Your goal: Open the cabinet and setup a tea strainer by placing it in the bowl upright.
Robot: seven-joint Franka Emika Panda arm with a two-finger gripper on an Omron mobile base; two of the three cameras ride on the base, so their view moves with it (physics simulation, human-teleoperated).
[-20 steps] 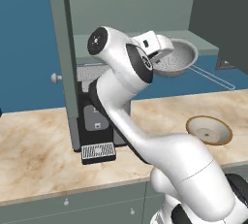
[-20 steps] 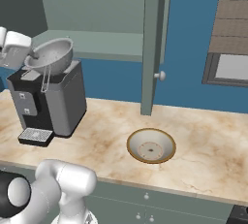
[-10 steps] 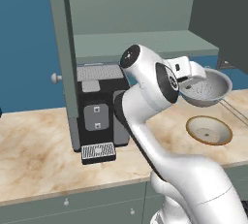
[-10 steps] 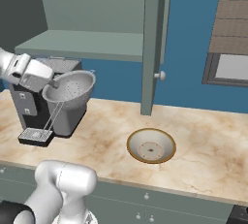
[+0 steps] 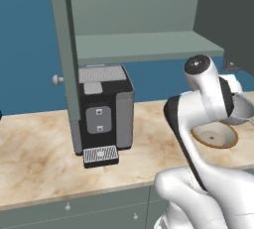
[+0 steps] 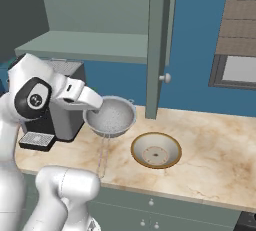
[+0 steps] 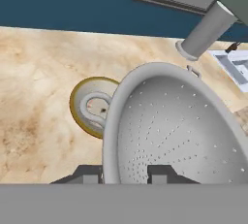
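My gripper (image 6: 94,106) is shut on the rim of the tea strainer (image 6: 111,117), a round grey mesh cup held in the air above the counter. Its thin wire handle (image 6: 103,155) hangs down. The strainer hangs just left of the tan bowl (image 6: 156,150), which sits on the marble counter. In the hand view the tea strainer (image 7: 177,128) bulges large between my fingertips (image 7: 91,174), and the bowl (image 7: 88,104) lies partly behind its left edge. The cabinet (image 5: 144,44) stands open, its shelf bare. The bowl (image 5: 214,137) peeks out beside my forearm.
A black coffee machine (image 5: 102,110) stands on the counter under the cabinet. One open door (image 6: 158,45) with a pale knob (image 6: 165,78) hangs behind the bowl, the other door (image 5: 63,49) in front of the coffee machine. A window (image 6: 235,72) is on the right wall.
My arm has swung the strainer away from the coffee machine's top, down and across to the bowl's side. The bowl and doors have not moved.
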